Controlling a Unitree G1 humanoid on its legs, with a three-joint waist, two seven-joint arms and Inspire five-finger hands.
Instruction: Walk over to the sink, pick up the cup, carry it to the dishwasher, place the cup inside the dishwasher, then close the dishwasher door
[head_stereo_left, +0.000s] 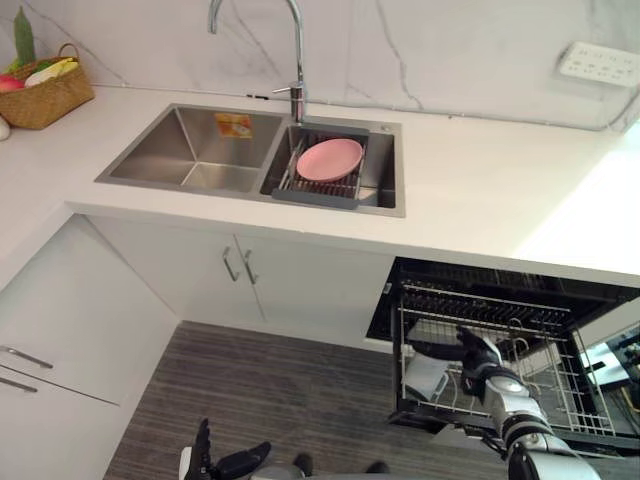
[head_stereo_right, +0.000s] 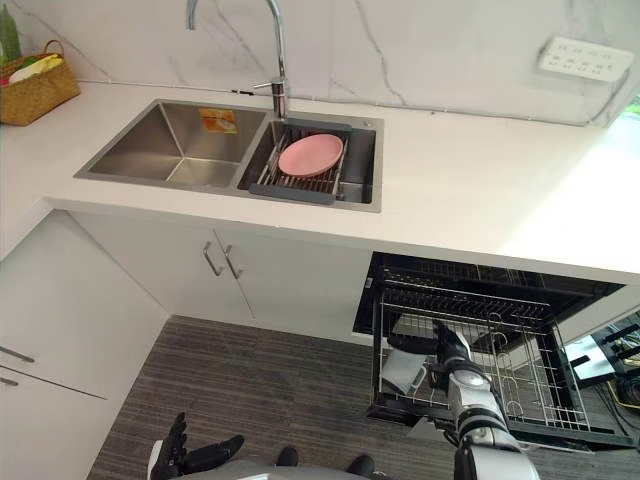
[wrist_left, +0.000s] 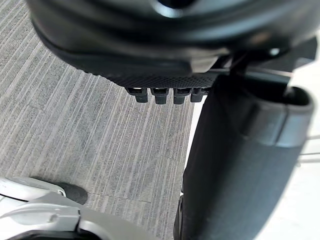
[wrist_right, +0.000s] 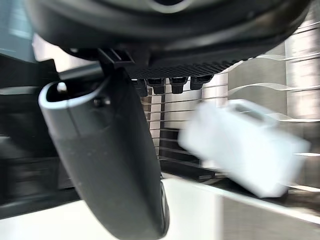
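A woven wicker basket (head_stereo_left: 40, 95) of fruit sits at ten o'clock on the smooth white counter (head_stereo_left: 480, 180). At seven o'clock, low over the ribbed grey floor (head_stereo_left: 280, 390), the left hand (head_stereo_left: 212, 458) hangs relaxed, its fingers straight and its thumb spread, holding nothing. Toward twelve o'clock lies a brushed-steel sink (head_stereo_left: 150, 150) with two rectangular basins. A curved chrome faucet (head_stereo_left: 296, 50) rises behind the divider. In the right basin a round pink plate (head_stereo_left: 330, 158) rests on a slatted grey drain rack (head_stereo_left: 320, 190). Flat white cabinet doors (head_stereo_left: 300, 280) with slim metal handles stand below. At four o'clock the dark dishwasher (head_stereo_left: 500, 275) is open, its wire rack (head_stereo_left: 560, 380) pulled out. The white, boxy cup (head_stereo_left: 430, 378) lies at the rack's left end. The right hand (head_stereo_left: 478, 352) is just beside the cup at its one o'clock. The fingers are released and the thumb (wrist_right: 105, 160) is apart from the cup. A white wall socket (head_stereo_left: 600, 62) sits at two o'clock.
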